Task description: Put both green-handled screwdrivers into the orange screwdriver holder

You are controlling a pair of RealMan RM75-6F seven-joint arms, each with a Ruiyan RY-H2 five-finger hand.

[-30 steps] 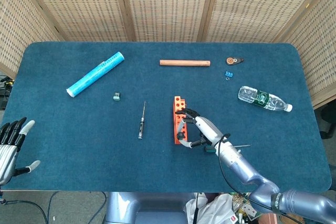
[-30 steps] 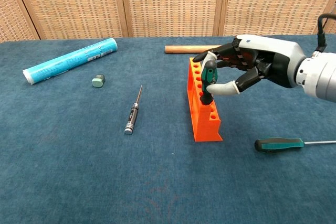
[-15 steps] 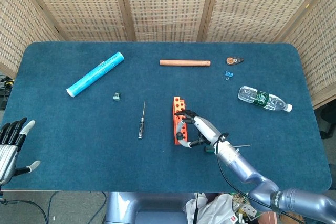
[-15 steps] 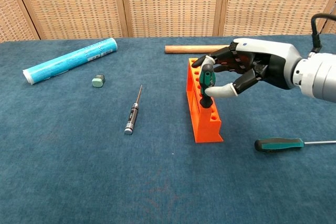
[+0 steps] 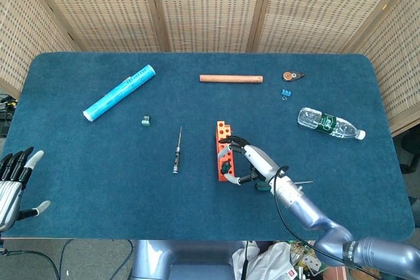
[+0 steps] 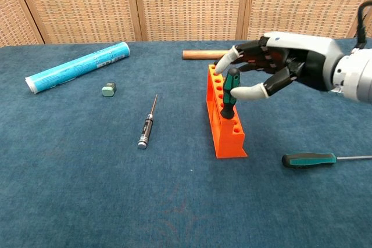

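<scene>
The orange holder [image 6: 225, 139] [image 5: 219, 157] stands mid-table. One green-handled screwdriver [image 6: 231, 89] [image 5: 226, 169] stands upright in a hole near its front end. My right hand [image 6: 280, 68] [image 5: 254, 162] hovers just right of the handle with fingers spread, the thumb close beside it and nothing gripped. The second green-handled screwdriver [image 6: 308, 159] lies flat on the cloth to the holder's right, below that hand. My left hand [image 5: 13, 185] rests open at the table's near left edge, seen only in the head view.
A black precision screwdriver [image 6: 146, 126] lies left of the holder. Further off are a blue tube [image 6: 78, 67], a small green block [image 6: 108, 89] and a wooden dowel [image 6: 200, 54]. A water bottle [image 5: 330, 123] lies at the right.
My right hand pushed the green-handled screwdriver down into the holder, then let go of it; its fingers spread and lifted slightly. The left hand stayed still.
</scene>
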